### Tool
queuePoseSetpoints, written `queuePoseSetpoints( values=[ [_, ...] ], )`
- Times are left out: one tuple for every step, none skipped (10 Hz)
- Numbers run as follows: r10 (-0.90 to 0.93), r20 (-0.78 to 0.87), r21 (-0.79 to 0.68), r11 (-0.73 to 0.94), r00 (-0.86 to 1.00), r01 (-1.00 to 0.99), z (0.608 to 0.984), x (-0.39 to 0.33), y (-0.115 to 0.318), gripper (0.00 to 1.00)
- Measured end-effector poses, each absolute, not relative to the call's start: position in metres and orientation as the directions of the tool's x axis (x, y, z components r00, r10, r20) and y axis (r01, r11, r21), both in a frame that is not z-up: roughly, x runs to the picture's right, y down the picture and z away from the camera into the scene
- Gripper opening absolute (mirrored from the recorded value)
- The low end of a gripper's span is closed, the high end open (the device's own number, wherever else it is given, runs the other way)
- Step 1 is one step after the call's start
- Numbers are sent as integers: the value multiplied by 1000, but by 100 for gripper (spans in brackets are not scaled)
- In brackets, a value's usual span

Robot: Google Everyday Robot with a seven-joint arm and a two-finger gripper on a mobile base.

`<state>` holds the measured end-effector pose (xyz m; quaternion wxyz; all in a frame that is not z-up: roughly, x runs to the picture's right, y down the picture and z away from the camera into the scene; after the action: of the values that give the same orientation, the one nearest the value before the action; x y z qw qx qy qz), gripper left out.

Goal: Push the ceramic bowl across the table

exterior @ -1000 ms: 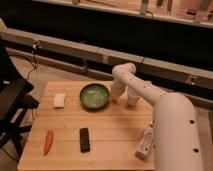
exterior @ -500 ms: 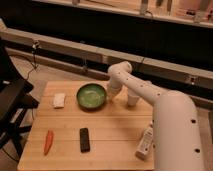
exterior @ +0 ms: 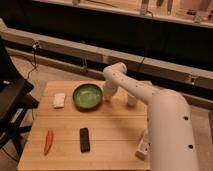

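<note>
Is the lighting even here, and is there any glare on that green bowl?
Camera view: uneven; the table is warmly lit while the background behind it is dark; the ceramic bowl shows only a soft sheen, no harsh glare; the end effector, beside its right rim, is lit too.

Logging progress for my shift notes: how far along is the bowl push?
Done: the end effector sits at the rim of the ceramic bowl, which has slid slightly toward the small white object since a second ago. In hand: that sideways push. Left: much of the crossing; the bowl is near the back edge of the table.
</note>
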<state>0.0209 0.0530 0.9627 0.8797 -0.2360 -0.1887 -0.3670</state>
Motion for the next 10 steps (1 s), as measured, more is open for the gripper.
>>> queuePoseSetpoints(
  values=[
    [-565,510,-271,609,648,745,964,9,54,0],
    [-571,516,-267,600,638,754,966,0,57,0],
    [-578,516,-265,594,632,759,968,-3,57,0],
    [-583,517,-261,590,627,764,969,-5,58,0],
    [-587,516,-258,587,624,767,969,-5,58,0],
    [-590,515,-256,587,622,768,967,-6,56,0],
    [-597,517,-250,580,614,775,966,-13,54,0],
    [-600,518,-248,577,610,778,965,-22,54,0],
    [-604,520,-244,573,604,783,965,-29,54,0],
    [-608,522,-240,568,598,787,965,-35,54,0]
  ],
)
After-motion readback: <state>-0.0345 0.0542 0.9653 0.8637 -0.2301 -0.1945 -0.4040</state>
